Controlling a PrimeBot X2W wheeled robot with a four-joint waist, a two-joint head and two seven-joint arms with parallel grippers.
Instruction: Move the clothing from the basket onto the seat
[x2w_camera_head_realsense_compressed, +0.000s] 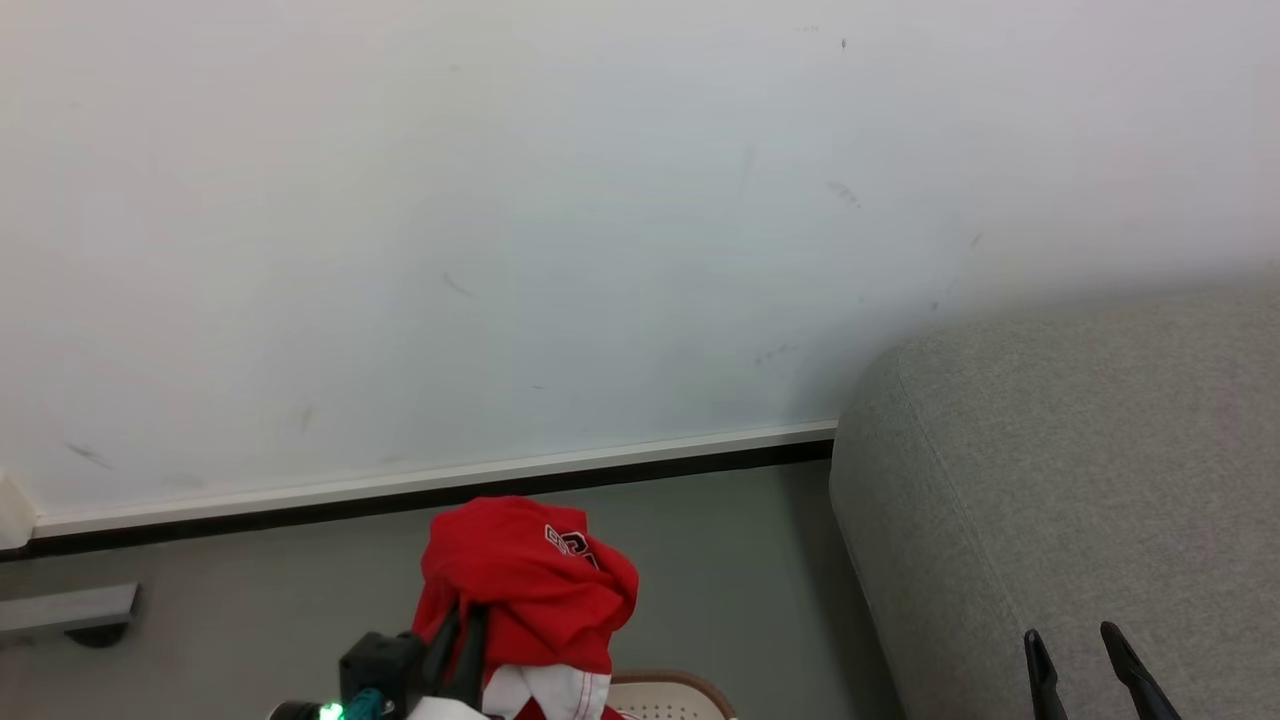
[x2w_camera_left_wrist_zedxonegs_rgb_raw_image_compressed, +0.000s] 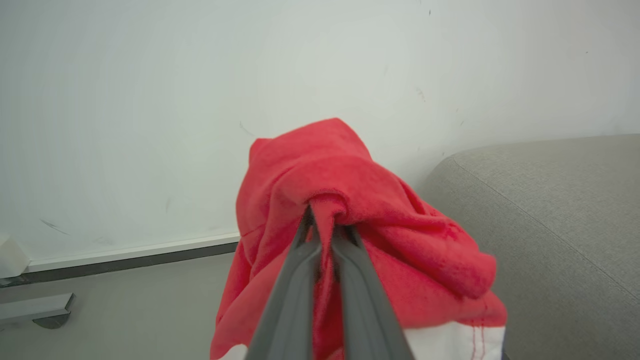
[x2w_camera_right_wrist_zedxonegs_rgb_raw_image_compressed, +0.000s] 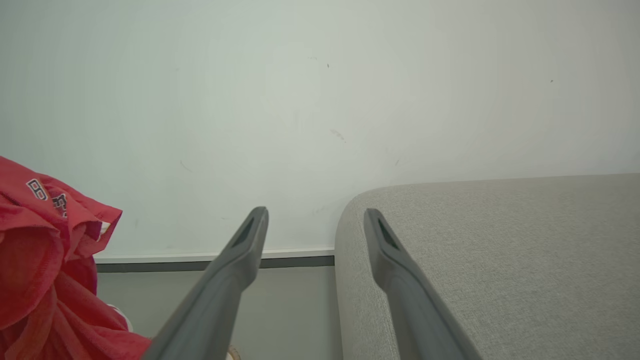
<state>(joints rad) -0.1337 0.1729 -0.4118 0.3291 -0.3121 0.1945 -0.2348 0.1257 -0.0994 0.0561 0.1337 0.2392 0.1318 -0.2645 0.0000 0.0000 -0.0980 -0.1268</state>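
Half done: your left gripper (x2w_camera_left_wrist_zedxonegs_rgb_raw_image_compressed: 325, 222) is clamped on the clothing (x2w_camera_left_wrist_zedxonegs_rgb_raw_image_compressed: 360, 185), up above the basket (x2w_camera_head_realsense_compressed: 690, 686). You've yet to drop it on the seat (x2w_camera_head_realsense_compressed: 1090, 470); right gripper (x2w_camera_head_realsense_compressed: 1078, 640) spread, empty.

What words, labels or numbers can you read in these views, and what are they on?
On the clothing: white-outlined lettering on the red fabric, crumpled and cut off by folds; too broken up to read.
On the seat: no text.
On the wall: no text, just scuff marks.
On the basket rim: no text.
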